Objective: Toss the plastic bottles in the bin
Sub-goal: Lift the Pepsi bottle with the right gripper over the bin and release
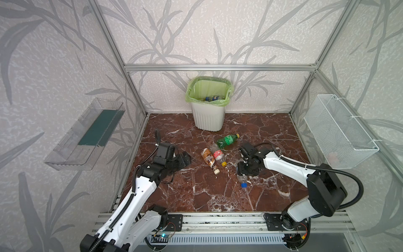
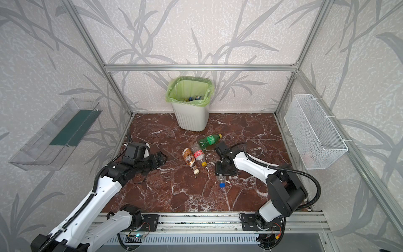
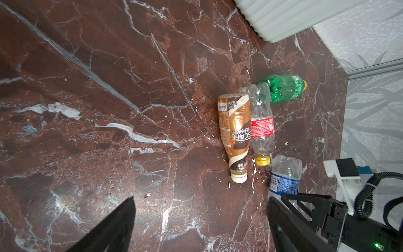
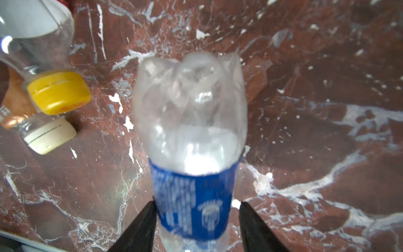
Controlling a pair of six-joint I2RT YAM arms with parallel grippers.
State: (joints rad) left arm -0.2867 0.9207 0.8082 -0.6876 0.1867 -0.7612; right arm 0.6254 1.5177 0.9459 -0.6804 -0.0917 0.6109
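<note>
The white ribbed bin [image 1: 209, 117] with its green liner stands at the back and holds a few bottles [image 1: 214, 98]. In front of it lie a green bottle [image 1: 227, 140], a red-labelled clear bottle [image 1: 218, 153] and a brown-wrapped bottle [image 1: 209, 158]. A clear blue-labelled bottle [image 4: 192, 122] lies between the fingers of my right gripper [image 4: 197, 203]. One finger touches its label, and a sliver of table shows beside the other. My left gripper [image 3: 200, 198] is open and empty, well above the table left of the bottles.
A clear plastic tray [image 1: 85, 135] hangs on the left wall and a white wire mesh basket [image 1: 340, 131] on the right wall. Aluminium frame posts stand at the back corners of the marble table [image 1: 218, 196]. The arms' mounting rail [image 1: 218, 222] runs along the front.
</note>
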